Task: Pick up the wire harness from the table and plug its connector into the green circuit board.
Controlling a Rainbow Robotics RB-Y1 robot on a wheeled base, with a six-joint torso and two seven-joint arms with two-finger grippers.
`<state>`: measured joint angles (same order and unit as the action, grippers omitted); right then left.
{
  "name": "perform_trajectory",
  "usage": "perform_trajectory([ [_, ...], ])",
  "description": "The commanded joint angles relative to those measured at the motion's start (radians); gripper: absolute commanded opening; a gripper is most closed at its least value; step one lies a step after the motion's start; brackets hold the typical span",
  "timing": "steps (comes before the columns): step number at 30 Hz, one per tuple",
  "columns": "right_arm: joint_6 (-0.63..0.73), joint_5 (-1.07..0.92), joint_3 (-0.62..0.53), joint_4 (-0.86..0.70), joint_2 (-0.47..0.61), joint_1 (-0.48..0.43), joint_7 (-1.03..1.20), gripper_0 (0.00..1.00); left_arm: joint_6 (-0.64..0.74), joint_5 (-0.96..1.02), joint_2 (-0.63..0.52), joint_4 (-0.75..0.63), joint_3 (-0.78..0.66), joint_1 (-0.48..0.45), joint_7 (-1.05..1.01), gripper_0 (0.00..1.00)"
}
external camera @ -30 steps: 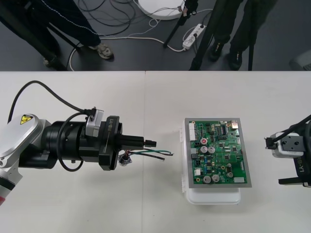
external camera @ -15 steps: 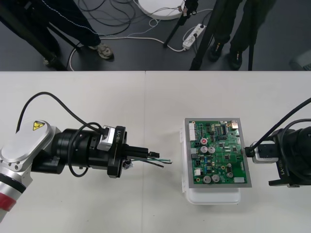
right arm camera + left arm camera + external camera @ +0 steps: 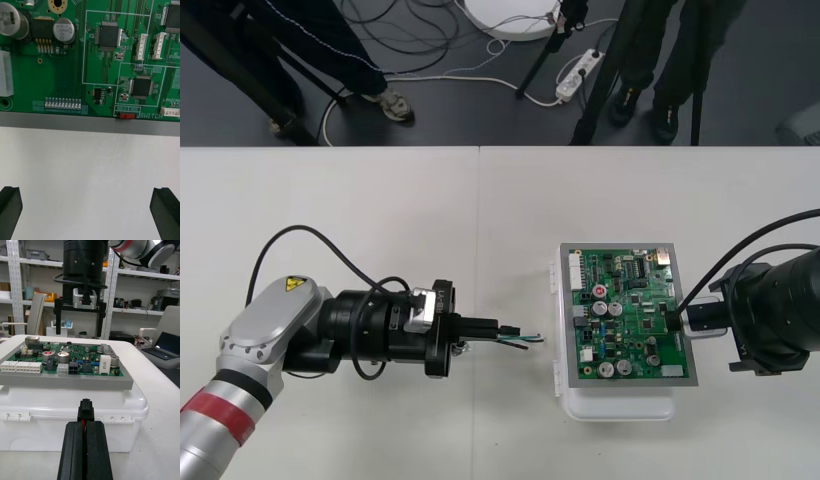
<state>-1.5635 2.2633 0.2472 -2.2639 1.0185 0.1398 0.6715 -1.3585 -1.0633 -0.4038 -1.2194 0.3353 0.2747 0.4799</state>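
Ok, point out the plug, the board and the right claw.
plug [image 3: 86, 410]: left wrist view, its black body.
board [image 3: 628, 312]: front view, middle of its green face.
right claw [image 3: 87, 212]: right wrist view, midway between its open tips.

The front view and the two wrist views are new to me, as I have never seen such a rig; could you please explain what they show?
This is a two-armed robot at a light table. The front view looks down from above; each wrist view comes from a camera on one arm. On the table stands a green circuit board on a white base. The left gripper, low over the table just short of the board's left edge, is shut on the wire harness. Its small black plug sticks out between the fingers, pointing at the board, not yet plugged in. The right gripper hangs over the board's opposite edge, its fingers wide apart, holding nothing.
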Motion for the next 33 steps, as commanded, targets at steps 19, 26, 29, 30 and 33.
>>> perform_trajectory([
  [19,-0.007,0.186,0.041,0.073,-0.150,0.092,0.042,1.00,-0.097,-0.035,0.145,0.182,-0.009,0.147,0.123,0.00],
  [26,-0.007,0.203,0.041,0.073,-0.178,0.070,0.042,1.00,-0.082,-0.034,0.155,0.181,-0.005,0.164,0.123,0.00],
  [29,-0.007,0.205,0.041,0.073,-0.179,0.060,0.039,1.00,-0.068,-0.035,0.155,0.181,-0.002,0.167,0.123,0.00],
  [30,-0.007,0.205,0.041,0.072,-0.181,0.057,0.036,1.00,-0.057,-0.034,0.155,0.181,0.001,0.167,0.123,0.00],
  [33,-0.007,0.206,0.043,0.073,-0.181,0.050,0.033,1.00,-0.040,-0.030,0.157,0.181,0.011,0.170,0.126,0.00],
])
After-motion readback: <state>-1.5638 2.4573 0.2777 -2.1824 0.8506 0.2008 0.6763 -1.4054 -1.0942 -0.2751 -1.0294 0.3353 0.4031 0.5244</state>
